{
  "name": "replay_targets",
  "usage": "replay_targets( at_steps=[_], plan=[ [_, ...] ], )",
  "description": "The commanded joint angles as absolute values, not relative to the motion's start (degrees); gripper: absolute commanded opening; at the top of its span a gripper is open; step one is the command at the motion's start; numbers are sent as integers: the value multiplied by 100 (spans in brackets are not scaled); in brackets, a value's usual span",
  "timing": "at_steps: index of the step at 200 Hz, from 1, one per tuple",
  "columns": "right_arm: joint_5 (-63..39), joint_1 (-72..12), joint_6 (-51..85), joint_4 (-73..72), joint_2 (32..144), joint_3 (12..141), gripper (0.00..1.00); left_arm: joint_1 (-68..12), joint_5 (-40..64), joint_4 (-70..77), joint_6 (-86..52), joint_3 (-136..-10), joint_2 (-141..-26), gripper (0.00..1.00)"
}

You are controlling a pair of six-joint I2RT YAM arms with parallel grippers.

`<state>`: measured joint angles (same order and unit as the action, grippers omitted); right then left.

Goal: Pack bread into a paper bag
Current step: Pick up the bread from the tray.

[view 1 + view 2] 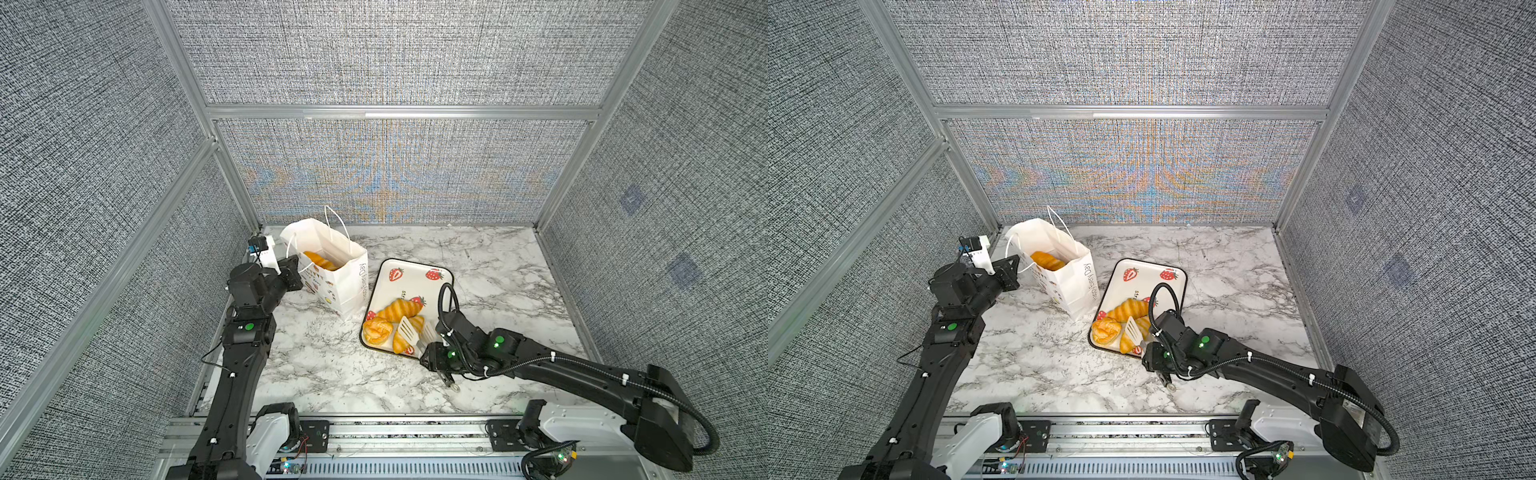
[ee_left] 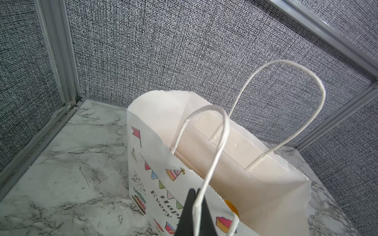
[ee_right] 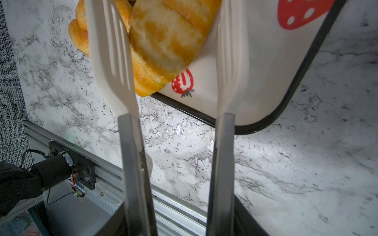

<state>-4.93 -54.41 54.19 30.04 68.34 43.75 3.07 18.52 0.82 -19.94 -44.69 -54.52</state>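
**Paper bag (image 1: 338, 286) stands open and upright at the far left of the marble table (image 1: 498, 291), with one golden pastry (image 1: 320, 260) inside it.**

The rest of the bread lies bunched at the near end of the strawberry-print tray (image 1: 415, 286), just beside the bag. You can see three pieces: a long striped croissant (image 1: 398, 308), a round roll (image 1: 376, 331) and a ridged roll (image 1: 399, 345). Your left gripper (image 2: 196, 206) is pinched tight on the bag's nearer cord handle (image 2: 212, 155), with the arm reaching forward and the wrist about level with the bag's mouth. Your right arm stretches low across the table, and the right gripper (image 1: 432, 351) is clamped around a pair of tongs (image 1: 409, 330). The tongs' white slotted heads stand apart on either side of the ridged roll. You cannot tell from these views whether they touch it.
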Motion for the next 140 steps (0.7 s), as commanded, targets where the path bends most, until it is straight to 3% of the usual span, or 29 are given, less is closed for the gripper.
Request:
replay_targets(
  at_steps=[1,140],
  plan=[
    [-461,-5439,5436,2952,6863,4441,55,312,1911,247,-1991,-4465,-5445,0],
    [-501,-5357,5302,2706,7206,4647,55,308,1890,237,-1978,-4462,-5430,0]
  ],
)
